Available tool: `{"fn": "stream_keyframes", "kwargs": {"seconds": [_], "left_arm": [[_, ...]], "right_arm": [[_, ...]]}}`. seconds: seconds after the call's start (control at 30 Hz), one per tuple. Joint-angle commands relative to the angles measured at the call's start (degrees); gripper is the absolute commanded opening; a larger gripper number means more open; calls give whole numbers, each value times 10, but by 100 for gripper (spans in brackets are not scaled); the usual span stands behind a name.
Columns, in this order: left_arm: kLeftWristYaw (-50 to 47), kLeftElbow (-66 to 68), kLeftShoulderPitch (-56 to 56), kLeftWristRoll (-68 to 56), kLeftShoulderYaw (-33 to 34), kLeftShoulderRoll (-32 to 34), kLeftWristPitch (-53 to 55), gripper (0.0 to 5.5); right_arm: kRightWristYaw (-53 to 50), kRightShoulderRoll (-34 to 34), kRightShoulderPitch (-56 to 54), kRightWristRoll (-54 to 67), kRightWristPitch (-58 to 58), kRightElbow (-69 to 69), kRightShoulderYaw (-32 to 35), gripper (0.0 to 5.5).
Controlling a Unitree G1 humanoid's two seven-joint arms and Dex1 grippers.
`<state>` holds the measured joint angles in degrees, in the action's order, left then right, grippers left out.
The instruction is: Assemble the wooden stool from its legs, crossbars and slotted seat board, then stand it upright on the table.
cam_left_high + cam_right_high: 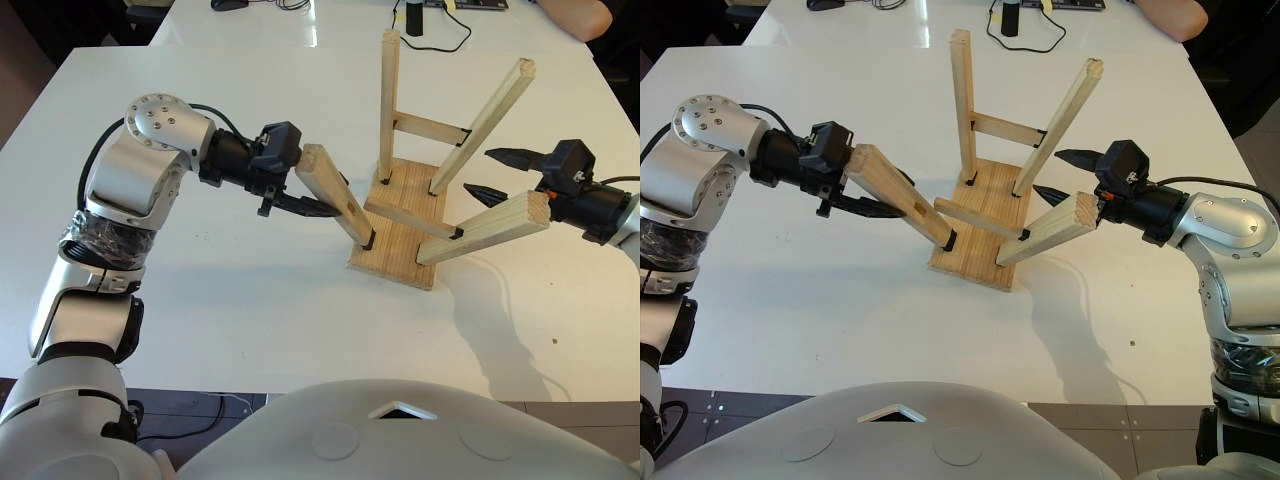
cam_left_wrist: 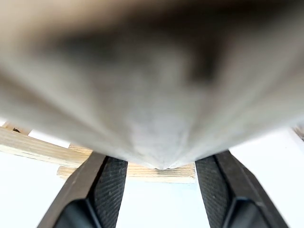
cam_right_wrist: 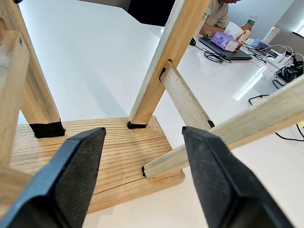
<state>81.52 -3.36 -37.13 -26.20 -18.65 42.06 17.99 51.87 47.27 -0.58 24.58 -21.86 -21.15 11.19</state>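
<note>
stool (image 1: 980, 215) | inverted | seat board (image 1: 975, 255) down | four legs (image 1: 962, 100) splayed upward

The left pincer (image 1: 322, 203) has two black, tapering fingers (image 2: 107, 185) with cross-hatched pads. Just behind it sit a boxy black left camera block (image 1: 280, 145) and a black wrist. Farther back, the left arm (image 1: 130, 185) is a smooth silver-grey shell. It carries a round cap (image 1: 155, 112) ringed with small screws, a looping black cable (image 1: 97, 155), and beyond that a dark band under clear plastic wrap (image 1: 105, 240). The right pincer (image 1: 1046, 172) matches, with a black right camera block (image 1: 1125, 160), then a silver right arm (image 1: 1230, 225).
</note>
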Motion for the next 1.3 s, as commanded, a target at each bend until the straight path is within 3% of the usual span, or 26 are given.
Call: {"fn": "stream_keyframes", "kwargs": {"seconds": [0.03,0.27,0.87,1.3], "left_arm": [[-26,-8,17,40,-31,1,64,205],[-4,14,9,30,-43,-5,111,205],[-8,109,-30,103,-142,-41,103,205],[-48,49,-14,148,-183,-58,48,205]], "right_arm": [[-2,-4,8,-9,9,-5,-7,295],[-3,-11,2,-22,19,-2,-30,295],[-5,-21,10,-45,43,4,-49,295],[-24,-46,-42,-52,32,16,-86,295]]}}
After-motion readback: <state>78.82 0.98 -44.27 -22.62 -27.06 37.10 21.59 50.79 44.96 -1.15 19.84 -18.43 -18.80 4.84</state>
